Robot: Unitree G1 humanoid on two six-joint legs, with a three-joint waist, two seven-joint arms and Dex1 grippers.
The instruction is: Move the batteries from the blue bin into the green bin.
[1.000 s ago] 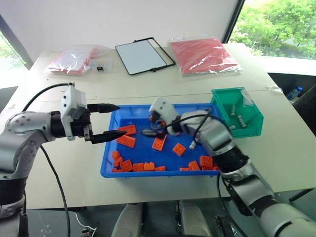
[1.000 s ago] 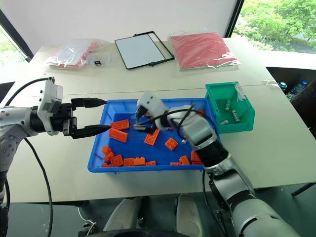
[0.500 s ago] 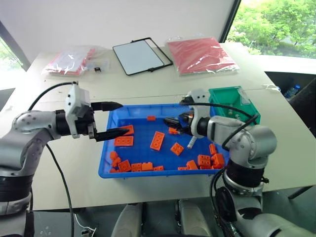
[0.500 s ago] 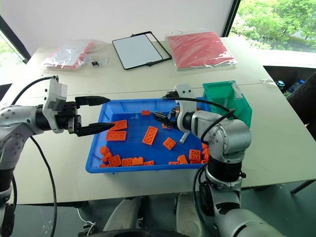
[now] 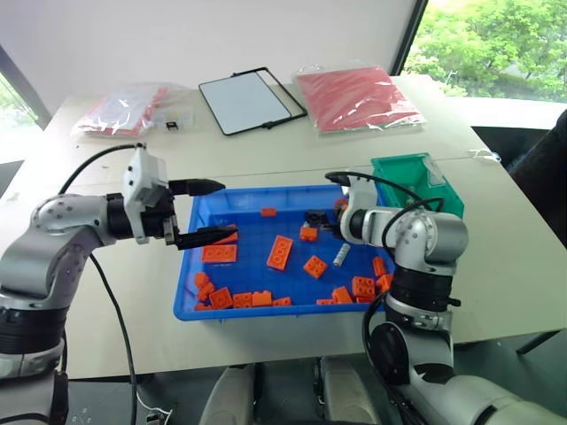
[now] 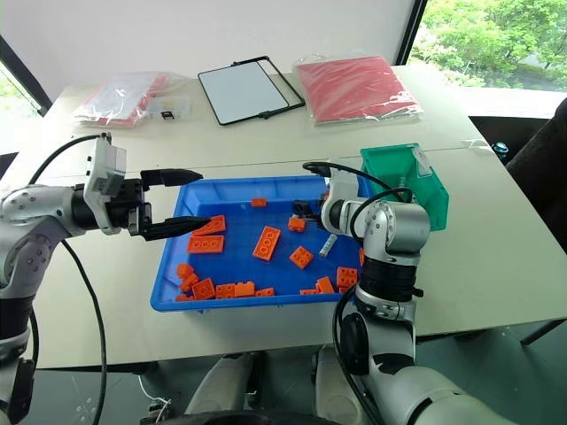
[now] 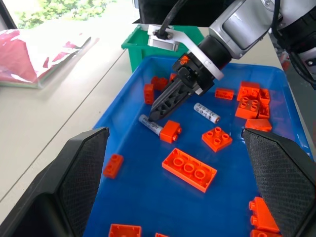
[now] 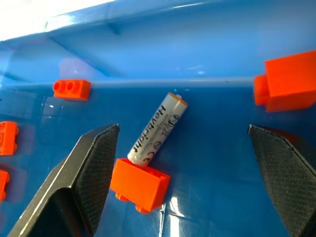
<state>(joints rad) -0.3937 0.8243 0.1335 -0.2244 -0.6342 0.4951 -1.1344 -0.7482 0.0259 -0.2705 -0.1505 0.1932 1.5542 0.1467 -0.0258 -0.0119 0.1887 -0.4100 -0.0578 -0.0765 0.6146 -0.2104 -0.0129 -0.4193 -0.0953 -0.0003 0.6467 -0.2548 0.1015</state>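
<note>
The battery (image 8: 158, 130) in front of the right hand (image 7: 157, 111) carries dark printed lettering along its pale wrap, with an orange band at one end; the brand name is large enough to read. It lies on the floor of the blue bin (image 5: 200, 297), one end touching a small orange brick (image 8: 139, 184). A second battery (image 5: 340, 256) lies further toward the green bin (image 5: 443, 191), and its printed label is unreadable. The green bin stands just beside the blue bin's right end and has a clear label tab on its rim.

The right hand is spread wide, empty, pointing down into the blue bin with the first battery between its fingers but untouched. The left hand (image 5: 209, 211) is also spread wide and empty, held level over the blue bin's left edge.

Orange bricks are scattered across the blue bin. The bench (image 5: 266, 155) is a pale beige top. At its far side lie a black-framed white board (image 5: 243, 100), a red packet in clear plastic (image 5: 354, 96) and another clear bag with red contents (image 5: 124, 108). Behind is a white wall, and a window at the right shows green trees
</note>
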